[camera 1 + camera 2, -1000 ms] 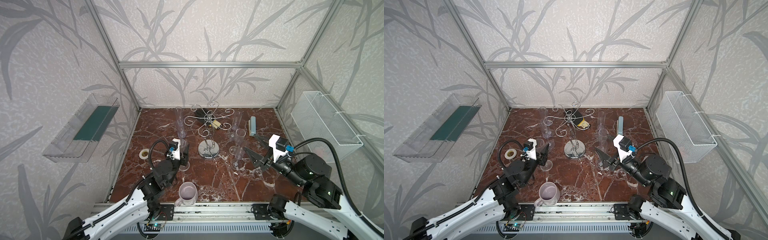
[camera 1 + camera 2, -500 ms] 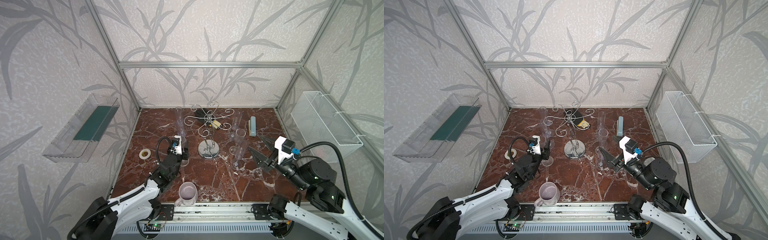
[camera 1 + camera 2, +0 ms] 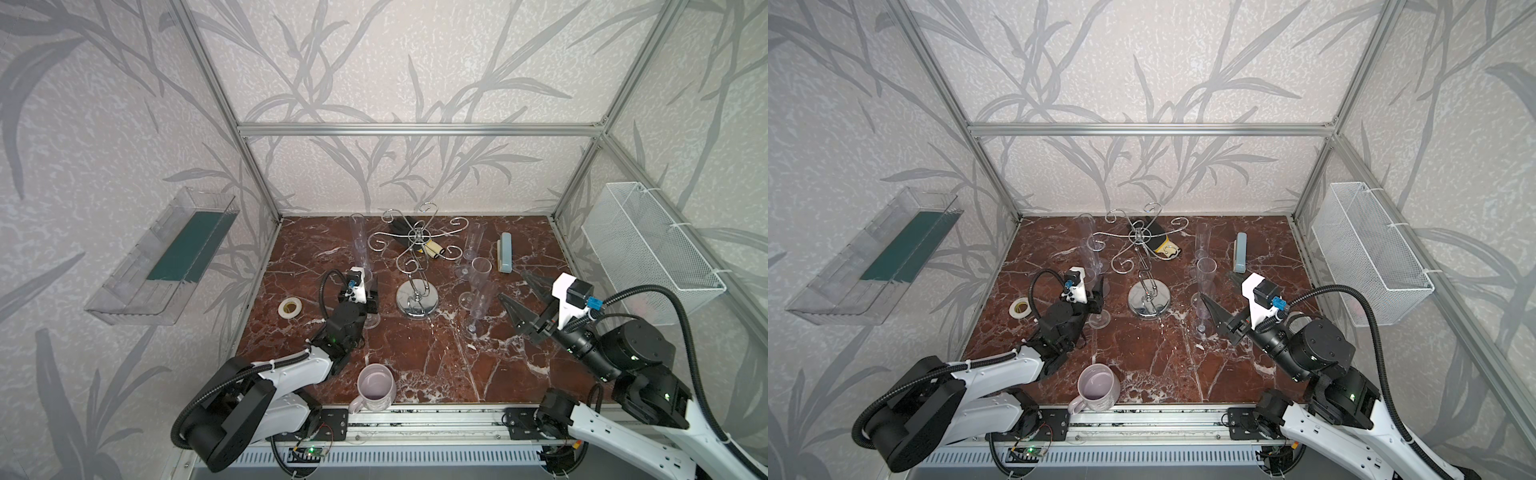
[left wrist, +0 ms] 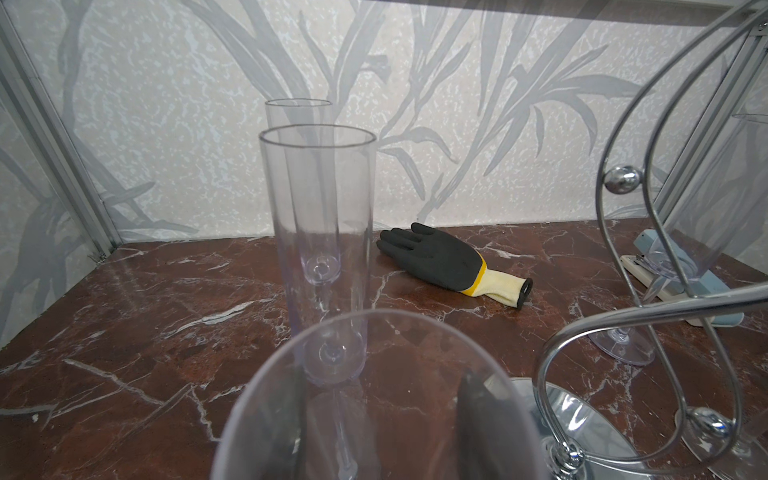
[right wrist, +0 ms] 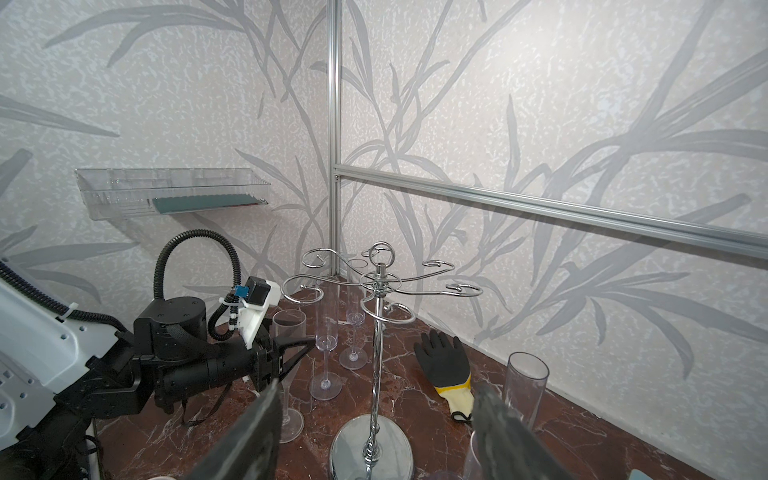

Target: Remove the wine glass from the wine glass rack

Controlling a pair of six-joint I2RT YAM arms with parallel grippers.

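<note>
The wine glass rack [image 3: 417, 299] stands mid-table, chrome, with its scroll arms bare in both top views and in the right wrist view [image 5: 378, 332]. A clear wine glass [image 3: 371, 322] stands on its foot on the marble just left of the rack's base. My left gripper [image 3: 370, 297] is shut on its bowl, one finger on each side. In the left wrist view the glass rim [image 4: 374, 312] fills the foreground, with dark fingers [image 4: 473, 407] seen through it. My right gripper [image 3: 513, 284] hangs open right of the rack, holding nothing; its fingers [image 5: 257, 424] frame the rack's stem.
Several more clear glasses stand around: two behind the held one [image 4: 318, 232] and three right of the rack [image 3: 480, 274]. There is also a lilac mug [image 3: 376, 388] at the front edge, a tape roll [image 3: 289, 307], a black-and-yellow glove [image 4: 440, 259], a pale blue block [image 3: 505, 251] and a wire basket [image 3: 648, 245] on the right wall.
My left arm has stretched farther back, with the glass still between its fingers. The right gripper has drawn back a little to the right and turned, still open.
</note>
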